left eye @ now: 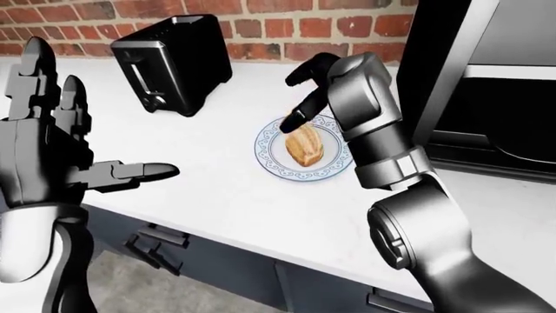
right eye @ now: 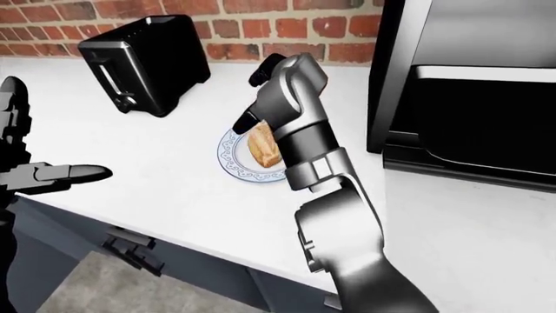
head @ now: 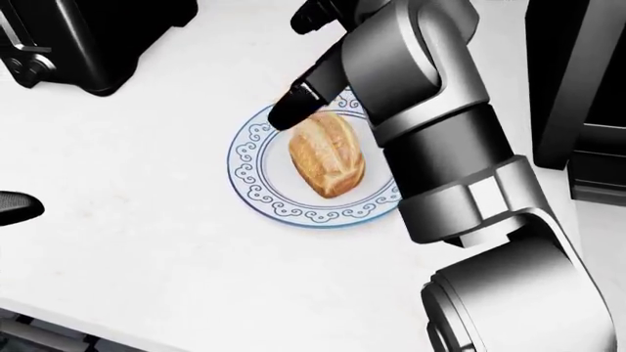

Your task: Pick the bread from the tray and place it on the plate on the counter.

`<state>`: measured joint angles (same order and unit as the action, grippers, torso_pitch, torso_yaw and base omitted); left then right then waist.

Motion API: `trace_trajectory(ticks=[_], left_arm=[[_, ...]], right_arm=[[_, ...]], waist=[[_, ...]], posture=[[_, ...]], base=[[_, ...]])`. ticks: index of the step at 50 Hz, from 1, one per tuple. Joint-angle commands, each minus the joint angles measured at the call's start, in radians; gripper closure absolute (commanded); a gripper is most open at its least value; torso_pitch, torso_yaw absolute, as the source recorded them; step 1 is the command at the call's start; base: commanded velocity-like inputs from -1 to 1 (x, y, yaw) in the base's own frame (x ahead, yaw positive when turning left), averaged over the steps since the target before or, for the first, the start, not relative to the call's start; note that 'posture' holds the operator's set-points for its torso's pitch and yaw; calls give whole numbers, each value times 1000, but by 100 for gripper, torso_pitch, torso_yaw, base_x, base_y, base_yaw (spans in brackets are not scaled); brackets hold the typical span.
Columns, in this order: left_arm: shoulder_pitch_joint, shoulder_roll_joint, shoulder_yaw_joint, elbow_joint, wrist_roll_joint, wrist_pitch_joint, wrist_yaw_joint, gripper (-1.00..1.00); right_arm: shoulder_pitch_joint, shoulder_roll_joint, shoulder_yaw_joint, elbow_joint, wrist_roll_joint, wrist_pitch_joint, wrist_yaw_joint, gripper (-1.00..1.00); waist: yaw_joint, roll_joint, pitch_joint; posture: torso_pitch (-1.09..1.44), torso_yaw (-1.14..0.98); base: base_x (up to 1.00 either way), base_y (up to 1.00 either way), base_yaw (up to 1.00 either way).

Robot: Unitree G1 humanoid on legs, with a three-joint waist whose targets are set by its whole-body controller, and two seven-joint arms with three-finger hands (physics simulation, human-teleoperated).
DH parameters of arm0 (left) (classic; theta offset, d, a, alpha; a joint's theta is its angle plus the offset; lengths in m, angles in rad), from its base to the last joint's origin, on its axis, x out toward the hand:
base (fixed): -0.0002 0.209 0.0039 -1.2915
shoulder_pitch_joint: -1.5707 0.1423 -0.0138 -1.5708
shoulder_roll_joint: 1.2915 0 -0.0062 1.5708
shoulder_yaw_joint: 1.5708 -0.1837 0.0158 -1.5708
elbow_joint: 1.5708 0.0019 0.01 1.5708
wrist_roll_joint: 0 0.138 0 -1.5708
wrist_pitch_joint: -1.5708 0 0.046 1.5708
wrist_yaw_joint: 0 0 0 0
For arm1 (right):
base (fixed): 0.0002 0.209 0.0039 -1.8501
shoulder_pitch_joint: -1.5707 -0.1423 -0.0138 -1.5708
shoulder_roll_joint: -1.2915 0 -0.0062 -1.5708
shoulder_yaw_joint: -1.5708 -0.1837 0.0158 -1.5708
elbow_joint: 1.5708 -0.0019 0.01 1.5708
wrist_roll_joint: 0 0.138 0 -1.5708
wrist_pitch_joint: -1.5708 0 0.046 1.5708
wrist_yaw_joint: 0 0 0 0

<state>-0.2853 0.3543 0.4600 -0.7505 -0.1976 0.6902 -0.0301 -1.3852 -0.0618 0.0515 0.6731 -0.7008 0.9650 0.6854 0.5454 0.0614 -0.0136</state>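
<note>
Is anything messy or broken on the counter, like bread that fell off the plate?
Nothing stands out. The bread lies whole inside the plate on the white counter, no crumbs or spills. The right hand has its fingers open just above it. The toaster stands upright.

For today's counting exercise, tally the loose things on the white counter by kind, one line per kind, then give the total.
Bread: 1
Plate: 1
Toaster: 1
Total: 3
</note>
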Motion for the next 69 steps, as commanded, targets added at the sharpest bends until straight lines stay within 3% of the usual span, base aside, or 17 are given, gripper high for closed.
trace_trajectory(ticks=[1, 12, 26, 31, 37, 48, 69], left_arm=[[-18, 14, 11, -20, 3, -28, 4, -100], [-7, 11, 15, -19, 2, -38, 4, -100], [-18, 16, 11, -21, 3, -24, 6, -100], [-28, 26, 23, -29, -8, -7, 6, -100], [-34, 31, 19, -29, -10, -3, 11, -100], [-30, 43, 44, -41, -25, 11, 12, -100], [-28, 133, 201, -124, -135, 126, 46, -100]], right_arm=[[-39, -5, -5, -30, -3, -20, -14, -100], [-70, -7, -7, -38, 12, -14, -25, -100], [-208, -31, -18, -138, 31, 30, -24, -100], [-210, -36, -25, -191, 26, 49, -57, -100], [-188, -46, 1, -338, -18, 125, -8, -100], [-139, -56, -39, -563, -16, 116, -52, -100], [-77, -105, -10, -829, -88, 191, 28, -100]], waist=[[1, 2, -23], [1, 3, -22], [2, 5, -14], [2, 6, -12], [4, 3, -8], [5, 0, -2], [-3, -1, 5]], posture=[[0, 45], [0, 45], [0, 45], [0, 45], [0, 45], [0, 45], [0, 45]], base=[[0, 0, 0], [0, 0, 0], [0, 0, 0], [0, 0, 0], [0, 0, 0], [0, 0, 0], [0, 0, 0]])
